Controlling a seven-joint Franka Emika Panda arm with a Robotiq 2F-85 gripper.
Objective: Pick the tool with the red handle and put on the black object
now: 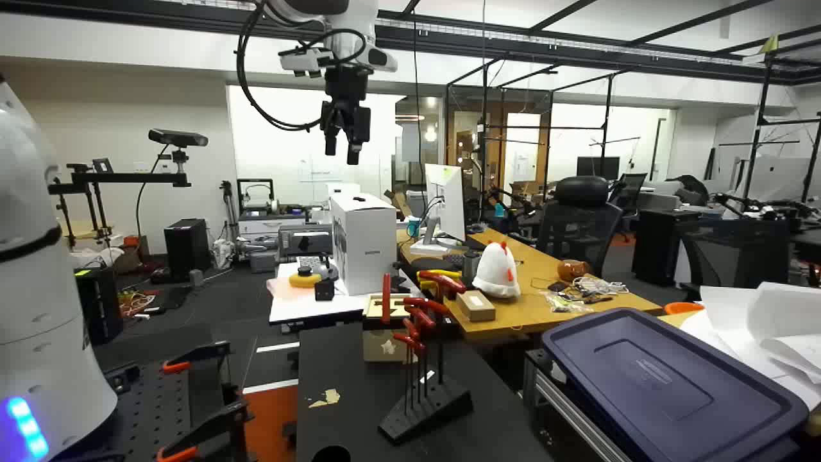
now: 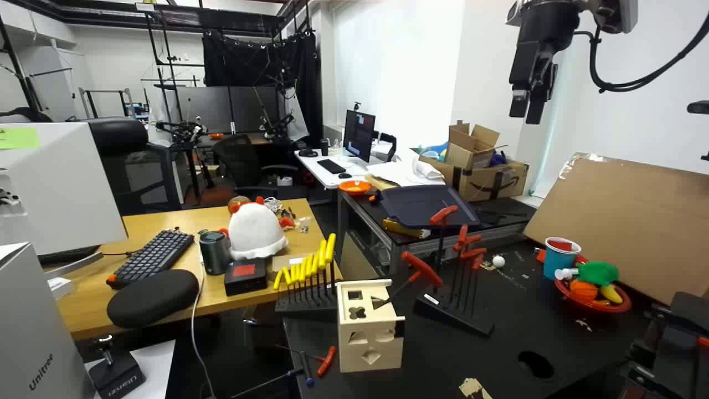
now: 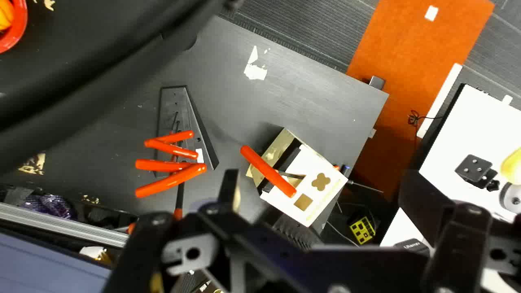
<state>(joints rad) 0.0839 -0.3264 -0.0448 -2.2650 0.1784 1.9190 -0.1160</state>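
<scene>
A tool with a red T-handle (image 2: 422, 270) leans in an opening in the top of a wooden shape-sorter box (image 2: 370, 349). The handle also shows in an exterior view (image 1: 386, 298) and from above in the wrist view (image 3: 268, 171). A black wedge-shaped stand (image 1: 426, 410) holds several other red-handled tools upright; it also shows in an exterior view (image 2: 454, 318) and the wrist view (image 3: 169, 106), beside the box. My gripper (image 1: 342, 153) hangs high above the black table, open and empty. It is apart from everything; it also shows in an exterior view (image 2: 526, 111).
Another red-handled tool (image 2: 328, 360) lies by the box. A black rack of yellow-handled tools (image 2: 310, 302) stands behind it. A blue lid (image 1: 673, 385), a red bowl (image 2: 592, 302), a blue cup (image 2: 558, 260) and a tall white carton (image 1: 365, 244) surround the area.
</scene>
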